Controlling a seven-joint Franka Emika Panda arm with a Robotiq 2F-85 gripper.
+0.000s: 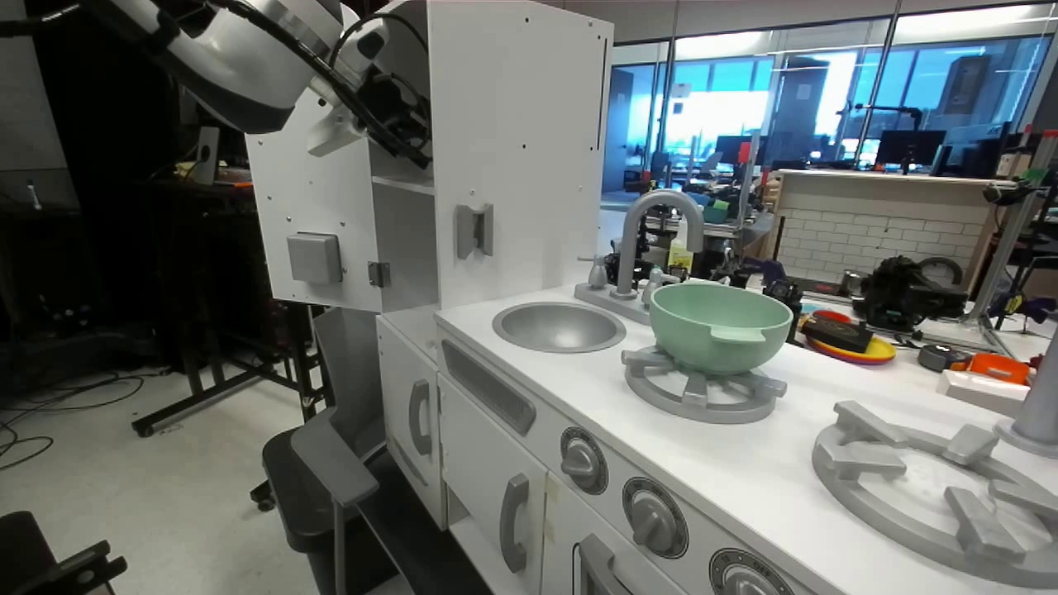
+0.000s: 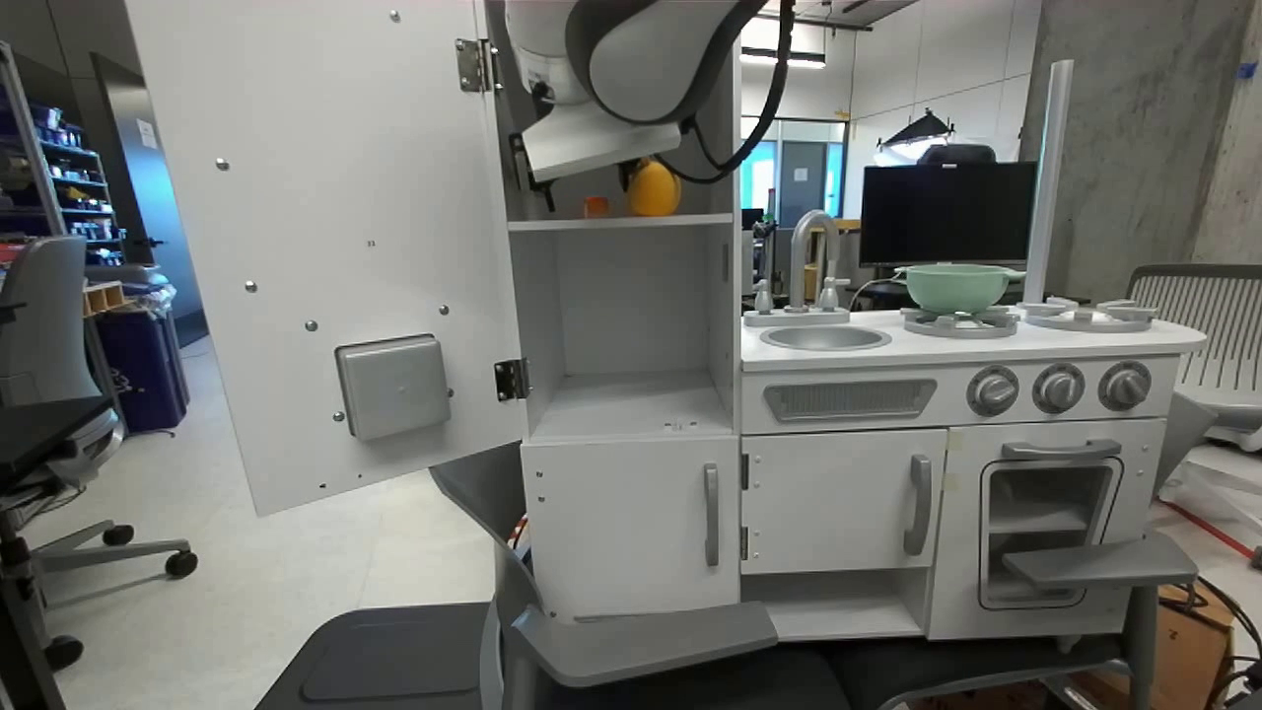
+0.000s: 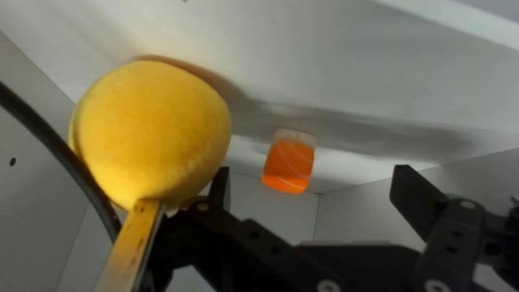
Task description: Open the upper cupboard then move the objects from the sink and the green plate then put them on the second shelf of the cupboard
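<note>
Yellow toy (image 2: pixel 654 187) and orange toy (image 2: pixel 595 206), two in all, are sitting on the one visible shelf (image 2: pixel 695 222) of the cupboard (image 1: pixel 529 116), a gap parting them; how near its front edge, I cannot tell. In the wrist view the end effector (image 3: pixel 312 179) is hanging released, its two fingers (image 3: pixel 413 202) parted wide. The orange toy is showing in the space between them, apart from both; the yellow toy is lying outside the finger at that view's left, and whether they are touching, I cannot tell. The arm (image 2: pixel 641 69) is filling much of the room above the shelf, its upper end being cut off in both exterior views. Below, the lower compartment (image 2: pixel 641 306) is facing open to the front, and the one tall door (image 2: pixel 335 247) is standing wide. In an exterior view the cupboard itself is hiding both toys. Farther out, one sink (image 1: pixel 559 329) is lying sunk in the tabletop (image 1: pixel 760 463), one faucet (image 1: pixel 628 256) rising behind it. One green bowl (image 1: pixel 719 335) is resting on the nearer of two burners (image 1: pixel 702 411) to the sink, its floor hidden. Three knobs (image 2: pixel 1060 389) are lining the front.
</note>
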